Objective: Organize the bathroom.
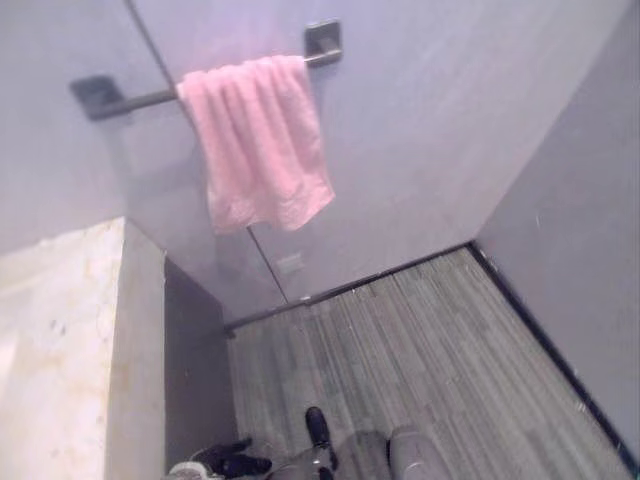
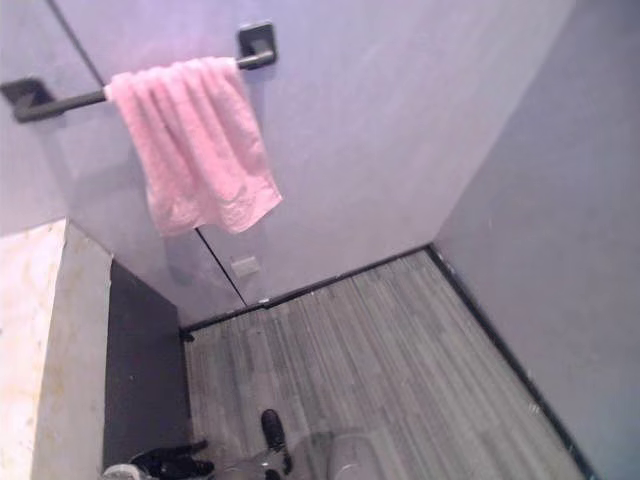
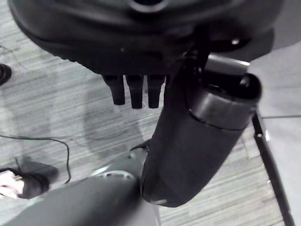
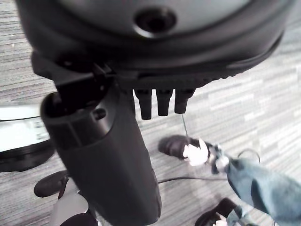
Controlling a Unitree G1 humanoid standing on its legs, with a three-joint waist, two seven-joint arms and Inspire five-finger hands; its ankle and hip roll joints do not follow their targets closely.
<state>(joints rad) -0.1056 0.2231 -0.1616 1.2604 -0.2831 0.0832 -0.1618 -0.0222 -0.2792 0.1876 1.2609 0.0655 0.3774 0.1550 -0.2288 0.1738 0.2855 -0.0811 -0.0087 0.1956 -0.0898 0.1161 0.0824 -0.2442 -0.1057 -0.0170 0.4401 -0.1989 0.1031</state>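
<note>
Right now, both of your hands hang low over the floor and hold nothing. In your left wrist view the left hand [image 3: 136, 92] shows its fingers straight and close together, pointing down at the striped grey floor [image 3: 56, 108], with the thumb standing out beside them. Your right hand [image 4: 160, 101] looks the same in its own wrist view: fingers straight, side by side, empty, above the same flooring. Past that hand you can see a person's dark shoe [image 4: 176, 145] and a jeans leg [image 4: 258, 183] on the floor.

Looking further out from your head camera, a pale stone counter [image 1: 60, 340] sits at your left, with a dark front panel [image 1: 195, 370] below it. The grey plank floor runs ahead to the foot of the wall, edged by a dark baseboard [image 1: 350, 285].

Up on that far wall [image 1: 430, 130] is a dark towel bar [image 1: 135, 98] fixed by two square mounts. A pink towel [image 1: 260, 140] is draped over the bar near its right mount, hanging in loose folds with its lower edge slanting. A second grey wall [image 1: 590, 230] closes the room on your right.
</note>
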